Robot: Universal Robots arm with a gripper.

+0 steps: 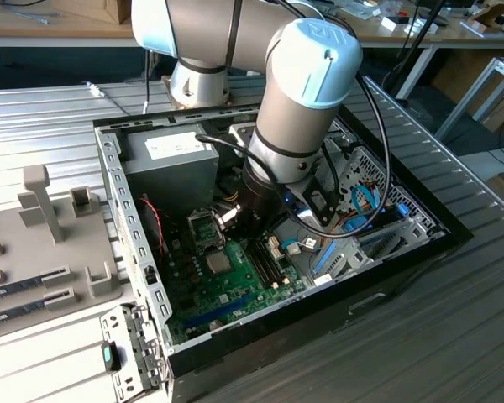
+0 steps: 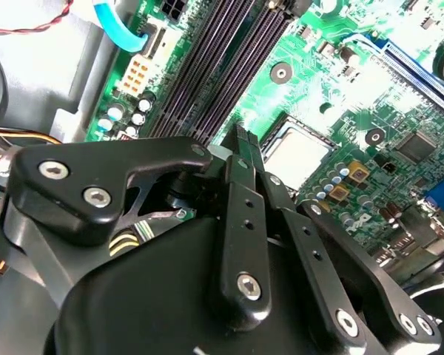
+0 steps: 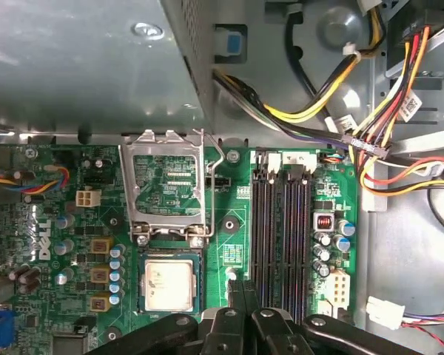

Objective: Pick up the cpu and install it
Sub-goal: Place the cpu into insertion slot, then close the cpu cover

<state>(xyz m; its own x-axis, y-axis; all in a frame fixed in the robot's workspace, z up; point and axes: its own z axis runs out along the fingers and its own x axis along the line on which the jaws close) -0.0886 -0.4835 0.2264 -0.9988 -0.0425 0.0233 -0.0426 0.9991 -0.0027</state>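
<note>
A: As regards the cpu, lay where?
B: Sat flat in its socket, next to the raised socket frame; probably placed, not yet latched down.
A: And the gripper?
B: Hovered just beside, closed up on nothing.

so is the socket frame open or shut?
Open. In the first wrist view the frame is swung up off the socket, with the cpu lying uncovered in it.
</note>
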